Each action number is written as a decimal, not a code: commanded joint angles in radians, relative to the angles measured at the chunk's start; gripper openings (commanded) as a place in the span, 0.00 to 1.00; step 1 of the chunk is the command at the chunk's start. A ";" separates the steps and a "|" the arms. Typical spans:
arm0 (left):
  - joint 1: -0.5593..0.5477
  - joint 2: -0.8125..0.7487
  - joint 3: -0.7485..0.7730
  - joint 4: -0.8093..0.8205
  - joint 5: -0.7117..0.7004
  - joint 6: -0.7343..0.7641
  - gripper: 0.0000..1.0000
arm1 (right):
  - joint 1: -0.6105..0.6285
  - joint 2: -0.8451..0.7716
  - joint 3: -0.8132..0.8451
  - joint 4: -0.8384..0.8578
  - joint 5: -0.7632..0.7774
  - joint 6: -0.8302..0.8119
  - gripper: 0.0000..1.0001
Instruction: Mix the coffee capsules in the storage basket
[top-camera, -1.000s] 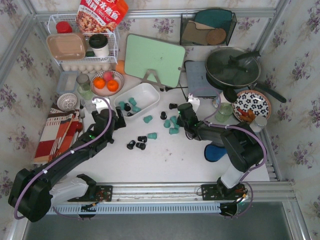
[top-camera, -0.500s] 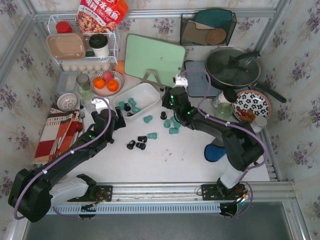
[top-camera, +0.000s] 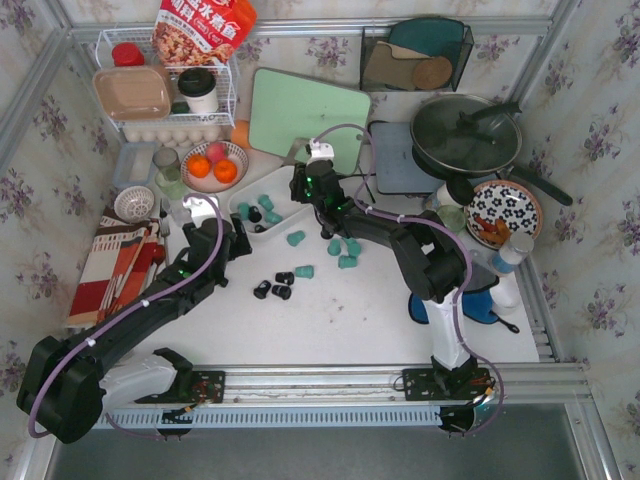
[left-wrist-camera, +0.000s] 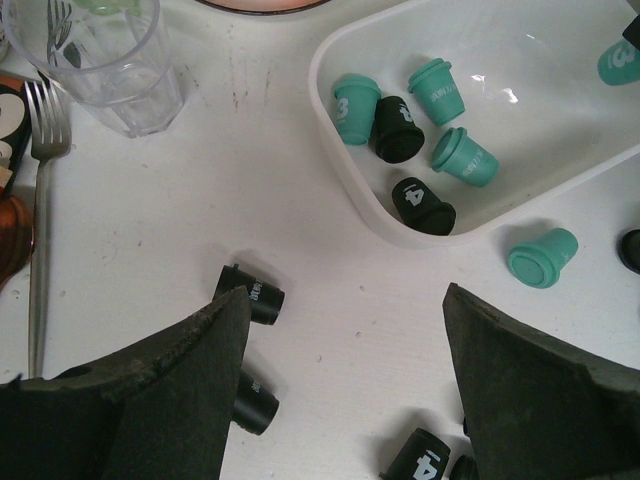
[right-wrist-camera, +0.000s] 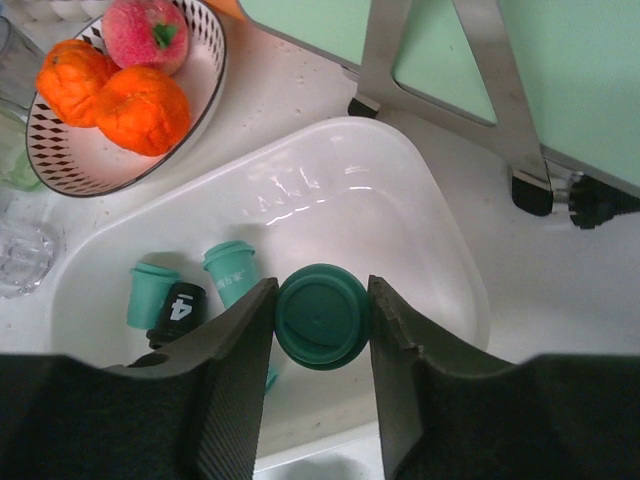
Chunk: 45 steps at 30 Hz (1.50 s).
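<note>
- While I count from my own side of the white table (top-camera: 330, 325) outward, the nearest loose pieces are three black cup-shaped pods (top-camera: 276, 287) and a teal-green one just beyond them. They are part of the small plastic coffee capsules (top-camera: 304, 271) I have to gather, and none of them is in the tub yet.
- My left gripper (left-wrist-camera: 344, 292) hangs still to the left of those black pods, well above the table. Its jaws are spread wide and hold nothing, so I judge it is idle, not carrying one.
- Further out, between the two arms, lie one teal-green pod (top-camera: 296, 238) just beside the tub wall, a black one (top-camera: 327, 230) and a cluster of three teal-green ones (top-camera: 345, 252). By my count about nine remain on the table.
- Beyond them stands the white shallow rounded-rectangular plastic storage basket (top-camera: 290, 205). At least five capsules lie at its left end, three teal-green and two black, so the colours are already mingled there.
- My right gripper (right-wrist-camera: 322, 290) hangs over the basket's middle, clamped on a dark teal-green capsule (right-wrist-camera: 322, 318), which is not yet released.
- My judgement is that the job is less than half done. This drop comes next, then the loose ones are left to collect.
</note>
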 joint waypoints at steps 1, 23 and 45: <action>0.000 0.006 0.008 0.005 -0.009 -0.013 0.80 | -0.001 -0.004 0.016 -0.045 0.036 0.001 0.50; 0.000 0.011 0.015 -0.008 0.000 -0.024 0.80 | 0.041 -0.404 -0.455 -0.327 0.264 0.039 0.56; 0.000 0.007 0.018 -0.014 0.007 -0.025 0.80 | 0.041 -0.386 -0.533 -0.360 0.234 0.024 0.47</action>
